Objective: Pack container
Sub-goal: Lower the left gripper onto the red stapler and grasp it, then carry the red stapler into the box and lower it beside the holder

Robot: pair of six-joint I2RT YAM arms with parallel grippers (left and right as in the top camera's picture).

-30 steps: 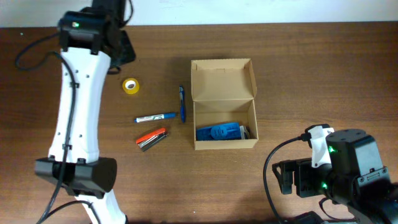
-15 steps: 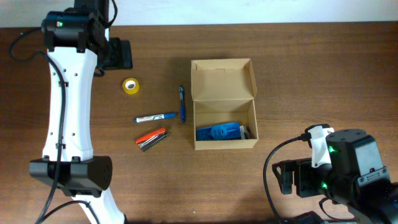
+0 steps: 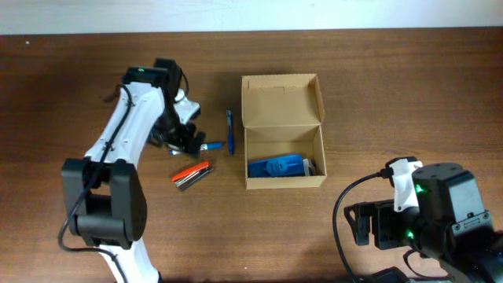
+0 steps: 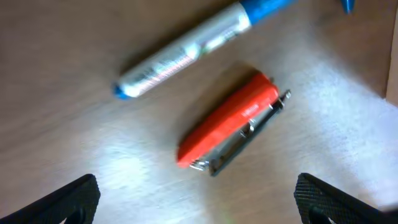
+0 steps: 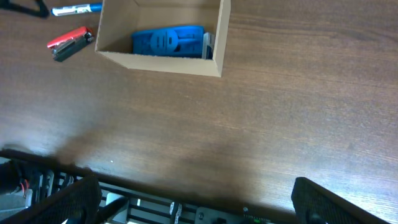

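The tan cardboard container [image 3: 283, 110] stands open mid-table, its lid flap folded back, with a blue object [image 3: 277, 167] inside. It also shows in the right wrist view [image 5: 155, 61], with the blue object [image 5: 168, 40] in it. A white marker with a blue cap [image 4: 186, 53], a red stapler [image 4: 233, 121] and a blue pen [image 3: 230, 130] lie to its left. My left gripper [image 4: 199, 205] is open and empty, hovering just above the stapler [image 3: 192, 174] and over the marker [image 3: 211, 146]. My right gripper [image 5: 199, 199] is open and empty, near the front edge.
The left arm [image 3: 130, 134] stretches over the table's left side and covers the spot where a yellow tape roll lay. The right arm's base [image 3: 440, 220] sits at the front right. The table's front edge and a frame [image 5: 186, 208] lie below the right gripper.
The left arm has swung down from the far left corner toward the marker and stapler, now covering the yellow tape roll. The right arm has not moved.
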